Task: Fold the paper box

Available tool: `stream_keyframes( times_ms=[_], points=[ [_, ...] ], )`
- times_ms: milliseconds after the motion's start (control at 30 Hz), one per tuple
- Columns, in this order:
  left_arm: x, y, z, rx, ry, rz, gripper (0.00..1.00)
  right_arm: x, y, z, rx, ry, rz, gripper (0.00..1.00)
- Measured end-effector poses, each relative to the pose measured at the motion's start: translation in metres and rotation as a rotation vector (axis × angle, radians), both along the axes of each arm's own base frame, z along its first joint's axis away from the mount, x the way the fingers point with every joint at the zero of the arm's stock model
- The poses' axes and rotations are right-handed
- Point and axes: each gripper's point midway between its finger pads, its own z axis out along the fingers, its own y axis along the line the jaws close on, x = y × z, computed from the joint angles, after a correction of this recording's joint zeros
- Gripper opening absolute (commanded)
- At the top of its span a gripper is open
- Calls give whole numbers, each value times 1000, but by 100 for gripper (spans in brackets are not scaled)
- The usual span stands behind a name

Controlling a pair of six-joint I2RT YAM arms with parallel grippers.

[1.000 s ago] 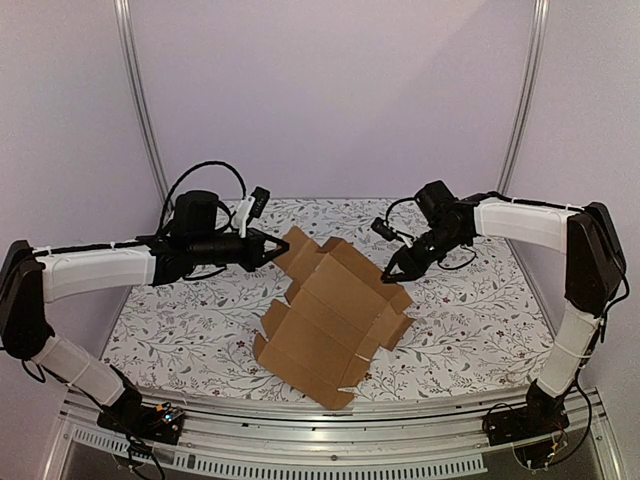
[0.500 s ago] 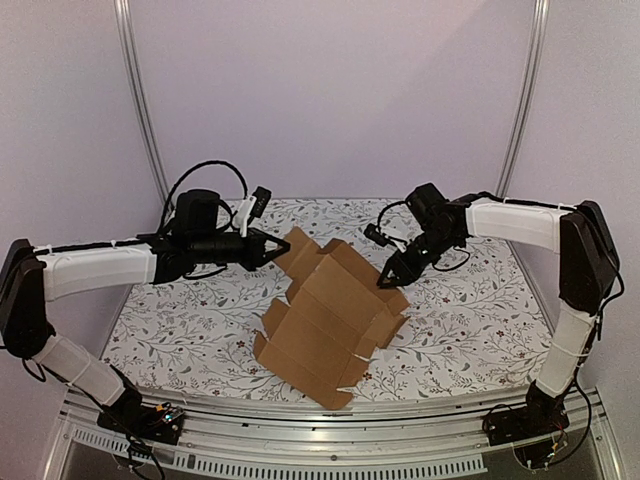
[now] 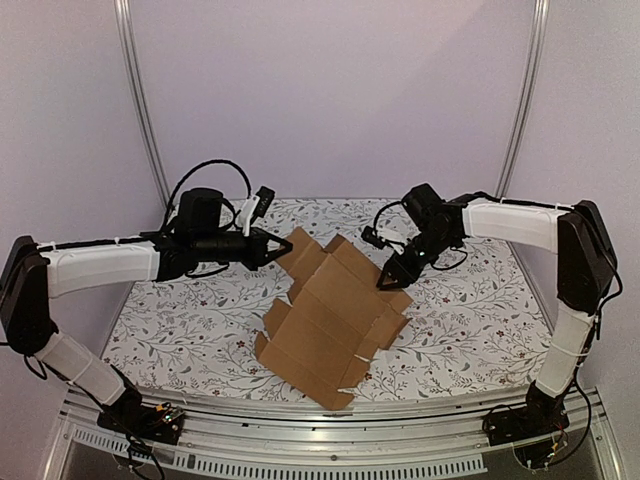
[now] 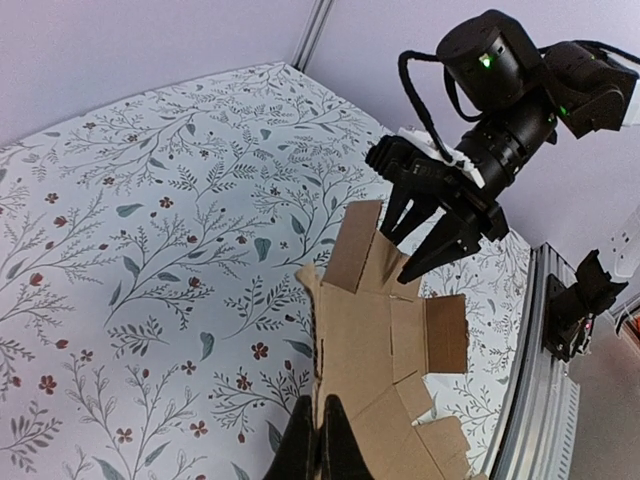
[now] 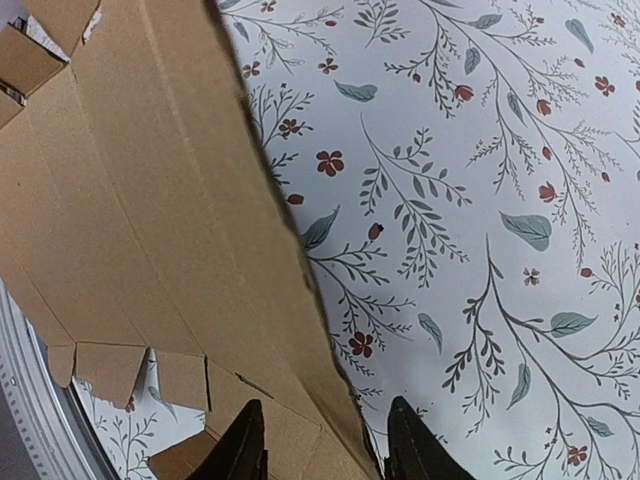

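Observation:
The paper box is a brown die-cut cardboard sheet with flaps, lying partly creased on the floral table, its far end raised. My left gripper is shut on the sheet's far left edge; in the left wrist view the fingers pinch the cardboard. My right gripper is open at the sheet's far right edge. In the right wrist view its fingertips straddle the cardboard's edge, one over the sheet and one over the table.
The floral tablecloth covers the table. A metal rail runs along the near edge, and two upright poles stand at the back corners. The right arm also shows in the left wrist view.
My right gripper has moved a little left and toward the sheet's far right edge. The sheet's right flap has shifted slightly. My left gripper has held its place on the cardboard.

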Motion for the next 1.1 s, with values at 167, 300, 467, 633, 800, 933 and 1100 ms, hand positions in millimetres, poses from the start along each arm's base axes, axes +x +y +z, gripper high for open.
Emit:
stream_keyframes(
  times_ms=[167,300,467,633,800,933,1100],
  points=[
    [0,0,0,1,-4,-4,0,-1,2,-2,-28,-34,27,45],
    [-2,-1,0,2,-3,-13,0,1,1,-3,-46,-61,37,47],
    [-3,-3,-2,4,9,-25,0,6,1,-3,-60,-96,43,41],
    [-3,-3,-5,11,14,-26,0,4,2,-2,-53,-90,49,25],
    [-3,-3,-5,11,15,-26,0,0,4,-3,-34,-65,50,17],
    [-3,-3,-5,12,17,-26,0,-6,5,-6,-23,-35,49,12],
    [-2,-2,-5,14,15,-18,0,-11,6,-8,-5,-7,45,3]
  ],
)
